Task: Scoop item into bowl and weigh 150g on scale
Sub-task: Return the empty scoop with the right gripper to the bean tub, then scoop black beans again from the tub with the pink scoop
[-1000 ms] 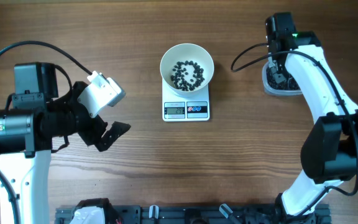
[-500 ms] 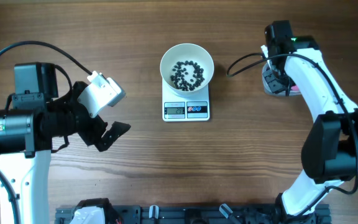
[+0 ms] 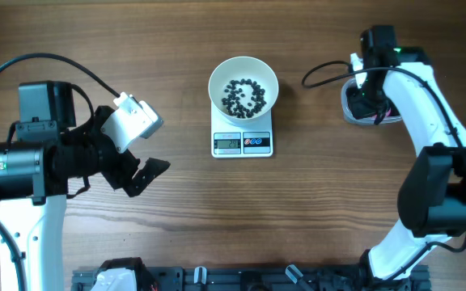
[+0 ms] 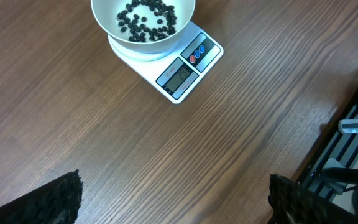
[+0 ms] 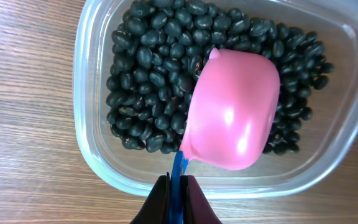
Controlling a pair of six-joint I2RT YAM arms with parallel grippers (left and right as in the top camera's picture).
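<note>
Right gripper (image 5: 178,186) is clenched on the thin blue handle (image 5: 179,167) of the pink scoop (image 5: 232,115), which lies on the black beans (image 5: 148,74) inside the clear tub (image 5: 86,149), at the upper right of the overhead view. The rounded back of the scoop faces the wrist camera, mouth down. Its long axis runs from bottom centre up to the right, handle toward the fingers. I judge the step is filling the scoop. Next it must turn mouth up, rise level and travel to the white bowl (image 3: 270,77) on the scale (image 3: 243,142), top centre. Left gripper (image 4: 176,202) hangs released, holding nothing.
</note>
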